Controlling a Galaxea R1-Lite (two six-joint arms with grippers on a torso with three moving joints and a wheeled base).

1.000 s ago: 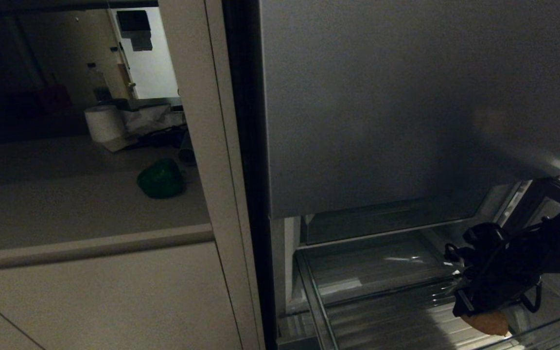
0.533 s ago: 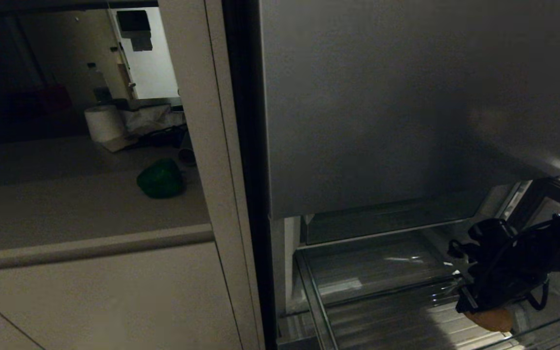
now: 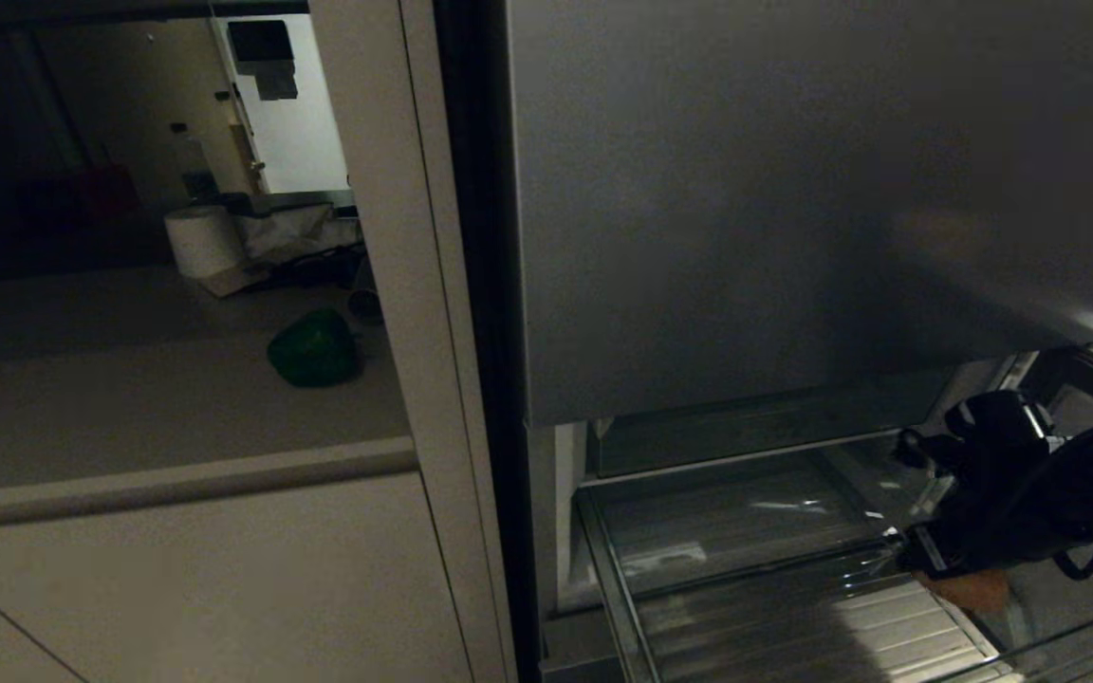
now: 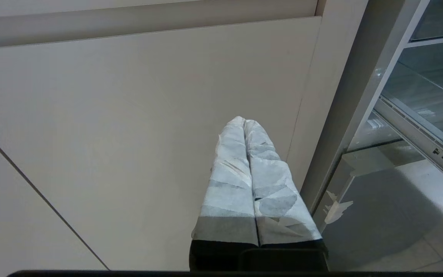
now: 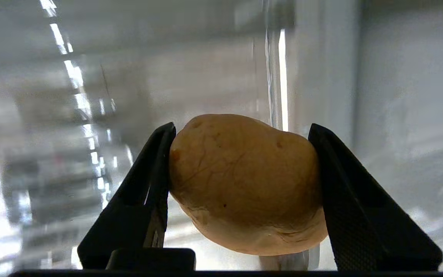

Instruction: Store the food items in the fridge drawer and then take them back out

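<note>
My right gripper [image 3: 954, 574] hangs over the right end of the open fridge drawer [image 3: 615, 581], a clear bin with a ribbed floor. It is shut on the tan potato [image 3: 981, 593]. In the right wrist view both black fingers press the sides of the potato [image 5: 244, 181], which is clear of the drawer floor. The green bell pepper [image 3: 314, 349] lies on the counter to the left. My left gripper [image 4: 243, 122] is parked low and shut, its taped fingers facing a cream cabinet front. Beside it is the drawer's grey front panel [image 4: 383, 219] with tape scraps.
The tall grey fridge door [image 3: 793, 190] hangs above the drawer. A cream cabinet post [image 3: 395, 237] separates the fridge from the counter [image 3: 129, 408]. A white paper roll [image 3: 203, 239] and a water bottle [image 3: 191, 161] stand at the back of the counter.
My right gripper has lifted the potato up from the drawer floor and drawn it to the right in the head view. The pepper and the left arm have not moved.
</note>
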